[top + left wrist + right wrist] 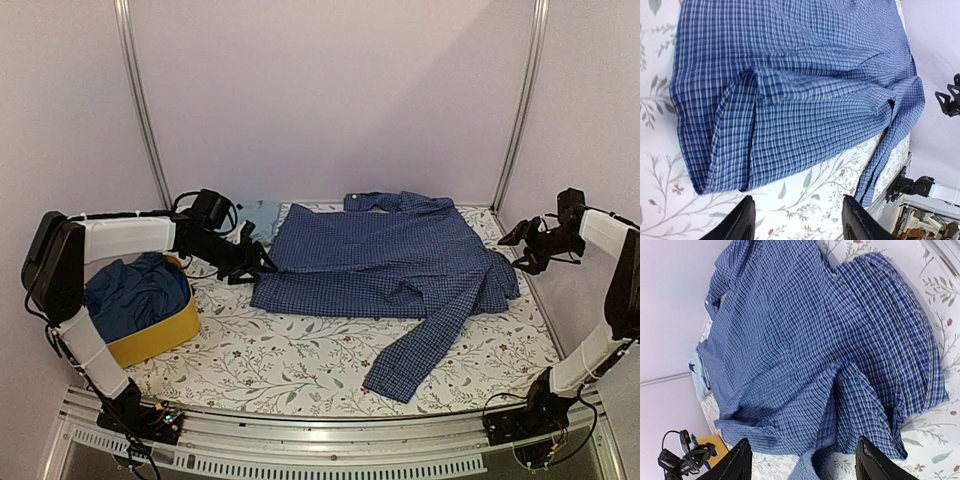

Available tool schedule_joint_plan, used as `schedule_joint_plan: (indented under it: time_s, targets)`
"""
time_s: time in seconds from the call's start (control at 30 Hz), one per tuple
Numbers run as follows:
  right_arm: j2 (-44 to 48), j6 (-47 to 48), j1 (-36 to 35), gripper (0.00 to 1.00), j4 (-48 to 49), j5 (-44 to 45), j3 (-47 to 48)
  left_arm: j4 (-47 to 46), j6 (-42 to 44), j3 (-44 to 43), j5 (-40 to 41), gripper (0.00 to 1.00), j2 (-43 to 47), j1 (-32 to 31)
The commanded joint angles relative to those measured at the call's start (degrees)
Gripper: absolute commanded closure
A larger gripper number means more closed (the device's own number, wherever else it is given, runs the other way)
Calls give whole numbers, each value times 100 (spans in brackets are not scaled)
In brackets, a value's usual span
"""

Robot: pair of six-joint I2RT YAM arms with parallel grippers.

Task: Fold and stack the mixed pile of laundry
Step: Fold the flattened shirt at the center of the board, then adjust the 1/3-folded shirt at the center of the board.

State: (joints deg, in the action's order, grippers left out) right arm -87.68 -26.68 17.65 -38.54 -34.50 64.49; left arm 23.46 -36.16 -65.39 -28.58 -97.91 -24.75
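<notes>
A navy-and-white checked collared shirt (380, 262) lies spread across the floral table cover (300, 352), one sleeve trailing toward the front edge. My left gripper (258, 265) hovers at the shirt's left hem, open and empty; in its wrist view (797, 200) the hem (805, 90) lies just beyond the fingertips. My right gripper (517, 247) stands open beside the shirt's right edge, holding nothing; the bunched cloth (815, 350) lies ahead of it (802, 441). A light blue T-shirt (262, 215) peeks out behind the left arm. Darker blue clothes (132, 292) fill the basket.
A yellow fabric basket (165, 340) stands at the left, under the left arm. Metal frame posts (140, 100) and lilac walls close in the back and sides. A metal rail (320, 440) runs along the table's near edge.
</notes>
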Motion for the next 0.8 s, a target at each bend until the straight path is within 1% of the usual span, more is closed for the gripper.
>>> schedule_joint_plan:
  time_s: [0.0,0.1,0.3,0.4,0.53,0.63,0.77]
  targets:
    - [506,627,-24,32,-420,476,-474,-441,428,643,-320,45,114,-110]
    - [576,816,-25,36,-609,789,-569,-525,575,780,-361,49,-6,-240]
    - [297,1141,-22,36,-613,1208,-805,-600,780,803,-48,50,-301,-526]
    - [23,1335,-23,38,-539,976,-919,-725,782,865,27,51,-348,-555]
    - [-212,1507,-18,38,-454,954,-999,-815,880,904,156,51,-429,-561]
    - [-349,1573,-24,37,-368,962,-1044,-884,903,844,189,50,-555,-557]
    - [-522,1566,-22,36,-226,829,-1086,-756,948,708,445,48,-601,-561]
